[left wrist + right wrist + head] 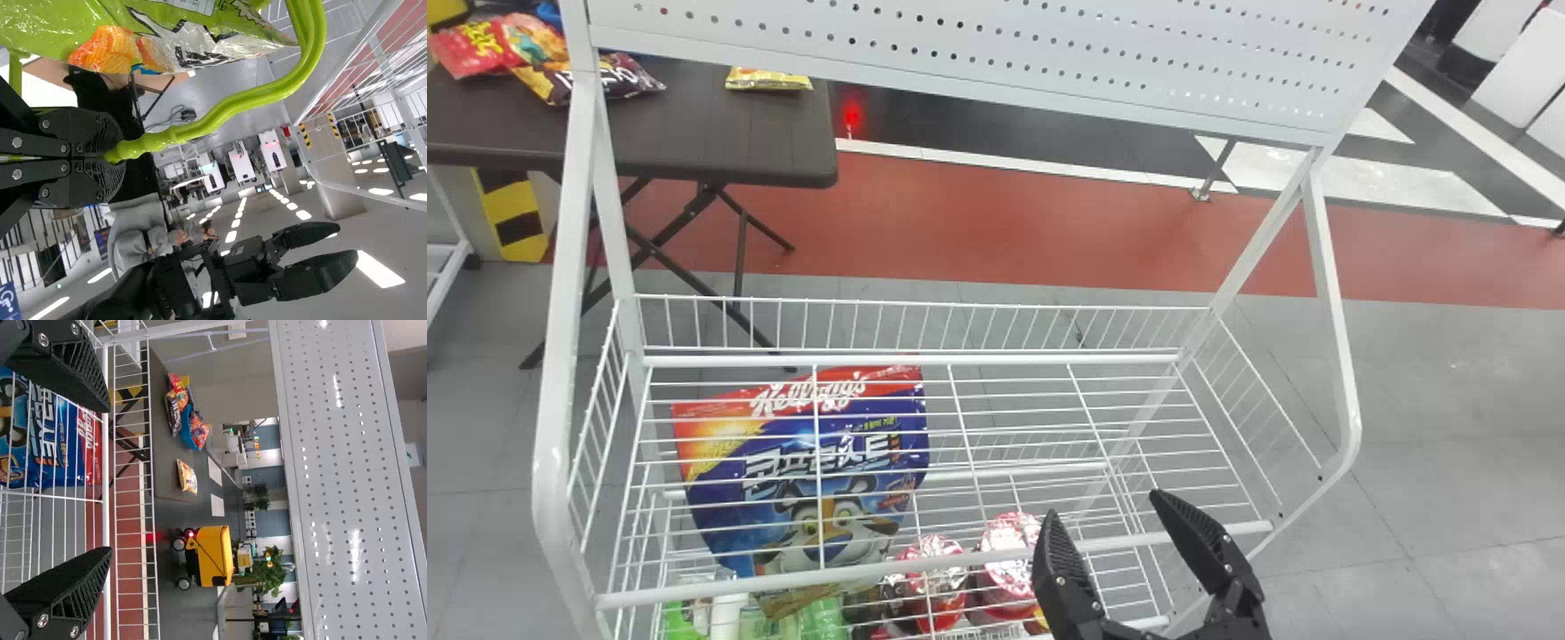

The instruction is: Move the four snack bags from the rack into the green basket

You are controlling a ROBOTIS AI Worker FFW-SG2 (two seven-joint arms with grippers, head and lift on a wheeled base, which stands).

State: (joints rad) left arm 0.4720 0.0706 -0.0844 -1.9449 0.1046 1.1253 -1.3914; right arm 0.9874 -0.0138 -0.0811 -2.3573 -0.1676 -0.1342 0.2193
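Squarely before me stands the white wire rack (911, 359), its perforated panel (996, 62) above and wire shelves below. Behind it, to my left, is the dark desk (694, 116). Past the desk I can see a yellow wheeled machine (213, 557).

Next in size is the green basket (310, 33), whose wavy handle (200, 125) I have clamped in my left gripper (123, 157), both fingers pressed onto it. Beside that handle, at the basket, lies crinkled green snack packaging (40, 27) with an orange picture on it; I can't tell how many of the task's bags are there.

On a lower level of the rack, seen through the upper wires, a big blue-and-red cereal bag (783, 480) leans toward the left side. My right gripper (1104, 505) is at the rack's near edge, right of the cereal bag, fingers spread well apart with nothing between them.

Smaller still are two red tubs with foil tops (1009, 556), side by side low in the rack. Last come the snack packets on the desk: red (476, 49), brown and yellow (560, 80), and a small yellow one (765, 80) set apart.
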